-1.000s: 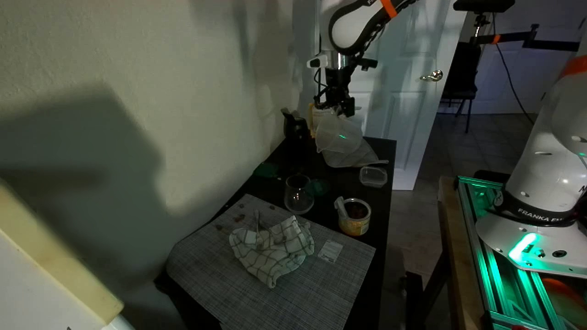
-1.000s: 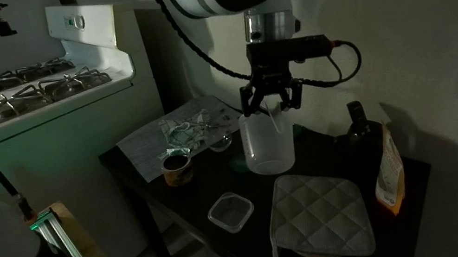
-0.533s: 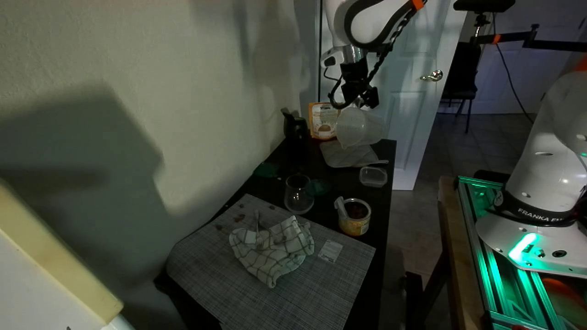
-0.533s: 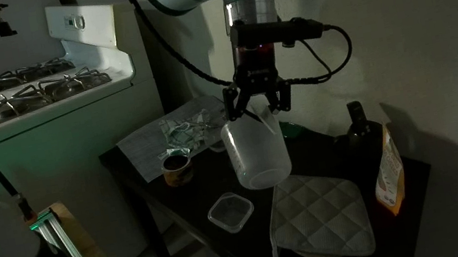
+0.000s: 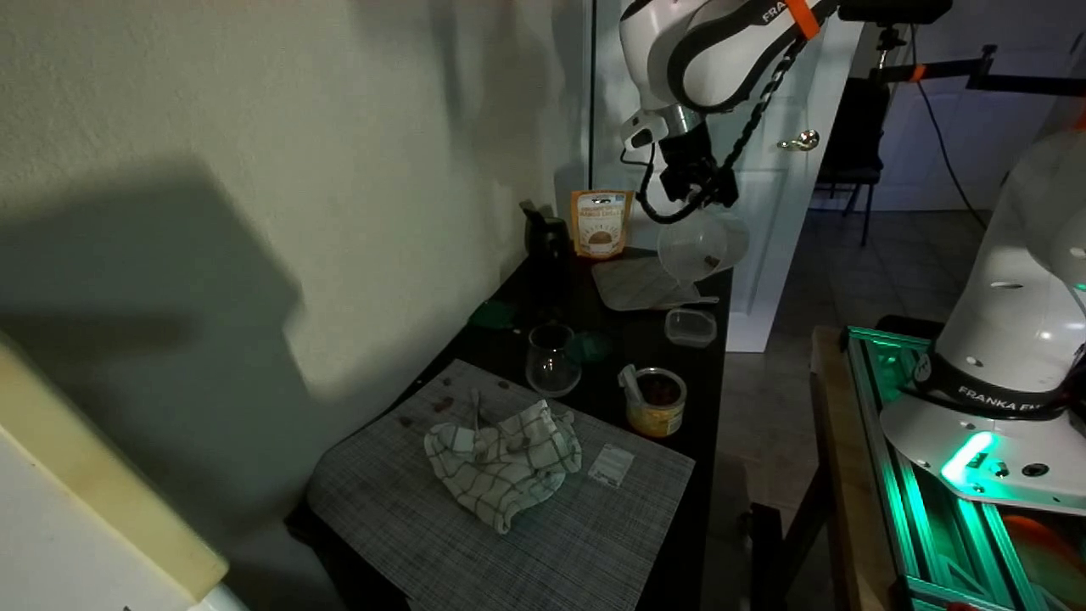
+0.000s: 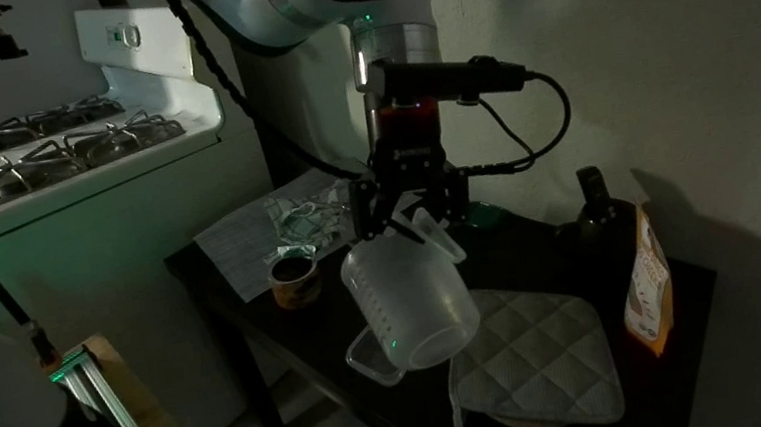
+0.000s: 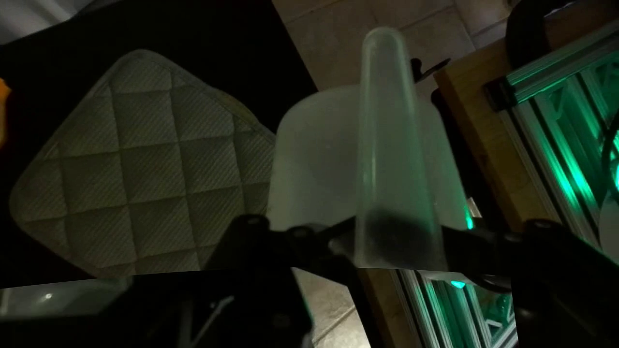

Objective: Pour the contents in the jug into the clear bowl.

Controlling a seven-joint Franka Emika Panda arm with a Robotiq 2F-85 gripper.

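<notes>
A translucent jug is held in the air, tilted far over, with its mouth facing an exterior view. A small brown piece shows inside it. My gripper is shut on the jug's handle, which shows in the wrist view in front of the jug's body. The clear bowl, low and see-through with a pale rim, stands on the dark table near its edge. The jug hangs above and apart from it. In an exterior view the jug hides part of the clear bowl.
A quilted pad lies beside the clear bowl. A black kettle and an orange pouch stand near the wall. A drinking glass, an open can and a checkered cloth on a grey mat are farther along the table.
My gripper has carried the jug away from the wall toward the table edge by the clear bowl. The jug tilts more. The gripper stays shut on the handle.
</notes>
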